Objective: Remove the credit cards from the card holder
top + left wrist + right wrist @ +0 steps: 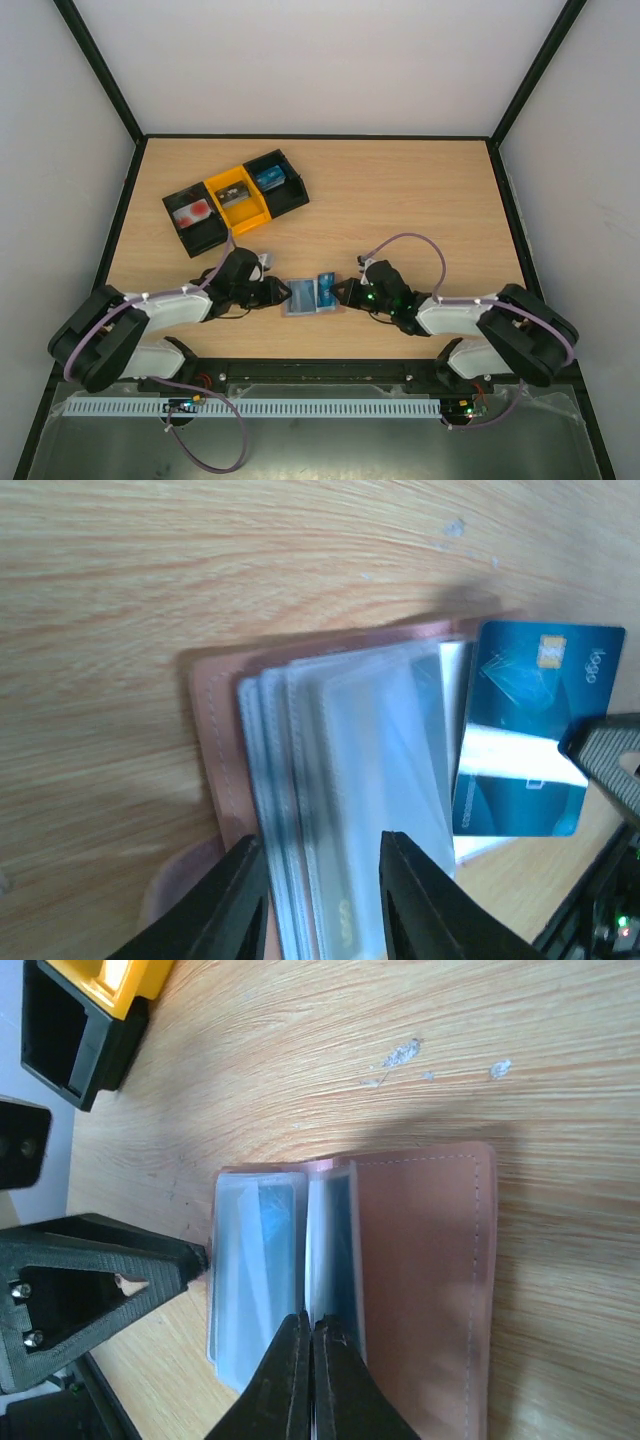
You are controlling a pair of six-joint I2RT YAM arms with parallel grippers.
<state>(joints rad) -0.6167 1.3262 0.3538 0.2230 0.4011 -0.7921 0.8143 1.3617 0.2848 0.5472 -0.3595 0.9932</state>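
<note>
The card holder [298, 297] lies open on the table between both arms, its pinkish-brown cover [420, 1280] flat and its clear sleeves fanned up. A blue credit card [530, 720] with a gold chip sticks out of the holder's right side. My right gripper [312, 1340] is shut on its edge, which shows as a dark strip [342, 1250]. The right gripper [345, 292] comes in from the right. My left gripper [325, 880] stands open at the holder's left end [275, 293], its fingers apart with the sleeve stack [330, 780] between them.
A black-and-yellow three-section tray [235, 200] stands at the back left with small items in its sections; its corner [80, 1030] shows in the right wrist view. Black strips edge the wooden table [420, 200].
</note>
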